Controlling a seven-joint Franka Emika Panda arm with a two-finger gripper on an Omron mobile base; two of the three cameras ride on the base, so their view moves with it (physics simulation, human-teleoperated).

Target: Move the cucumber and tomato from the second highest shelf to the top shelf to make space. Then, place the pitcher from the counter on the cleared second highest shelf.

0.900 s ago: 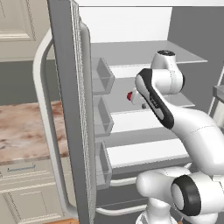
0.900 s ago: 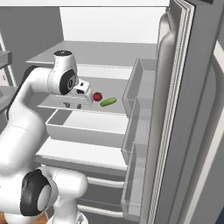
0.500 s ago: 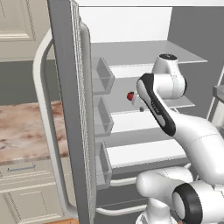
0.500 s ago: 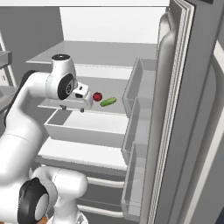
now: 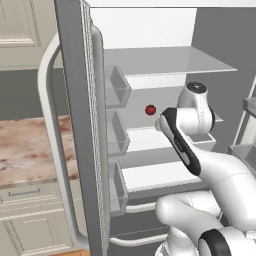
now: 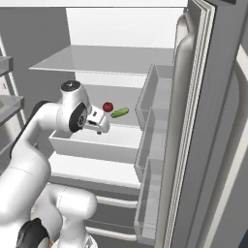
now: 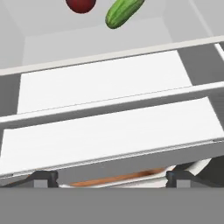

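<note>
The small round red tomato (image 7: 81, 4) with its dark stem tuft and the short bright green cucumber (image 7: 123, 12) lie side by side on the pale grey translucent second highest shelf (image 6: 126, 99), tomato to the left, cucumber just right of it and slanted. In the hand view both sit well beyond the two dark finger tips (image 7: 43, 178), which stand spread wide apart and grip nothing; whiter lower shelves lie between. The left base view shows the marbled pinkish-brown counter (image 5: 30, 150) and the tomato, while the arm hides the cucumber. The right base view shows both items just beyond the gripper (image 6: 100, 127), under the bare uppermost grey top shelf (image 6: 106, 59).
</note>
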